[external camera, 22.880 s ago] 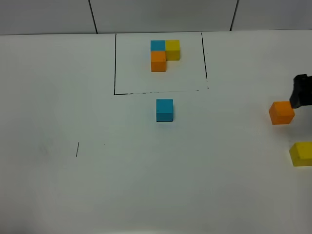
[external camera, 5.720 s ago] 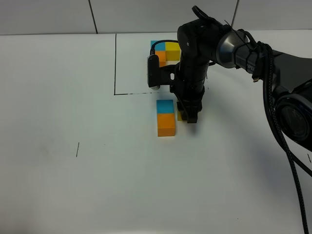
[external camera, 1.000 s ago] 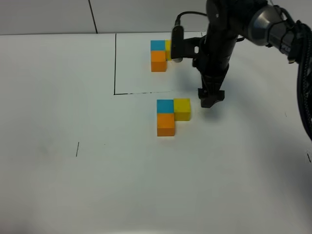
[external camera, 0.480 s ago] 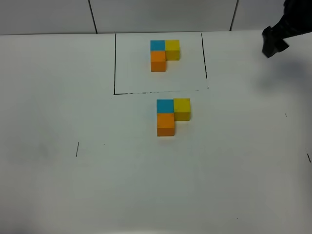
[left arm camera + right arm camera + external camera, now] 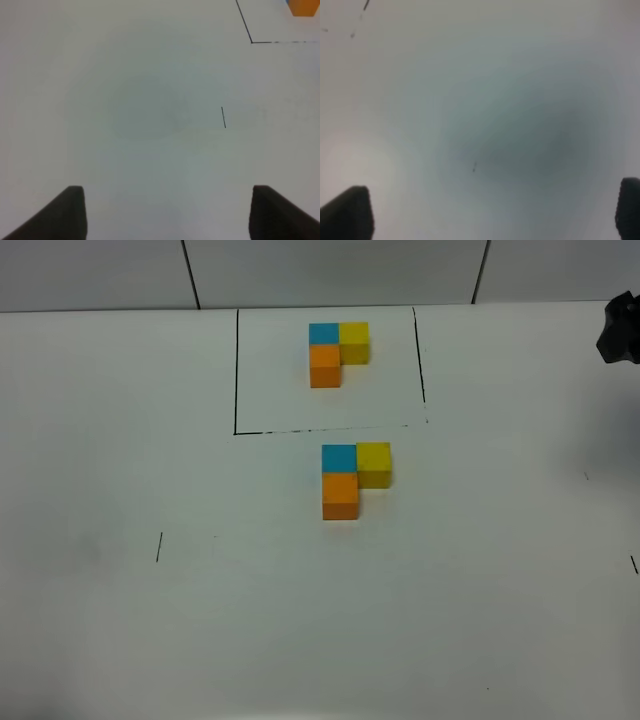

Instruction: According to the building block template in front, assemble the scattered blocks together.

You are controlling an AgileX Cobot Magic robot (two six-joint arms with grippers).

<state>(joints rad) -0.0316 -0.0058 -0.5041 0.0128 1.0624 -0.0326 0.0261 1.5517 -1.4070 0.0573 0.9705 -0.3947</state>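
Observation:
The building block template (image 5: 337, 348) sits inside its black drawn frame at the back: blue with yellow to its right and orange in front. Just in front of the frame, the scattered blocks stand touching in the same L: blue cube (image 5: 339, 457), yellow cube (image 5: 374, 463), orange cube (image 5: 340, 496). My right gripper (image 5: 487, 215) is open over bare white table, far from the cubes. Only a dark bit of that arm (image 5: 620, 328) shows at the far right edge. My left gripper (image 5: 165, 215) is open and empty. The template's orange cube (image 5: 302, 7) shows far ahead of it.
The white table (image 5: 200, 620) carries a short black tick mark (image 5: 158, 546) at the left, also seen as the tick mark (image 5: 223, 117) from the left wrist. A tiled wall (image 5: 330, 270) borders the table's far edge.
My right arm has pulled back from beside the yellow cube, up and out to the right edge of the view. The three cubes have stayed put.

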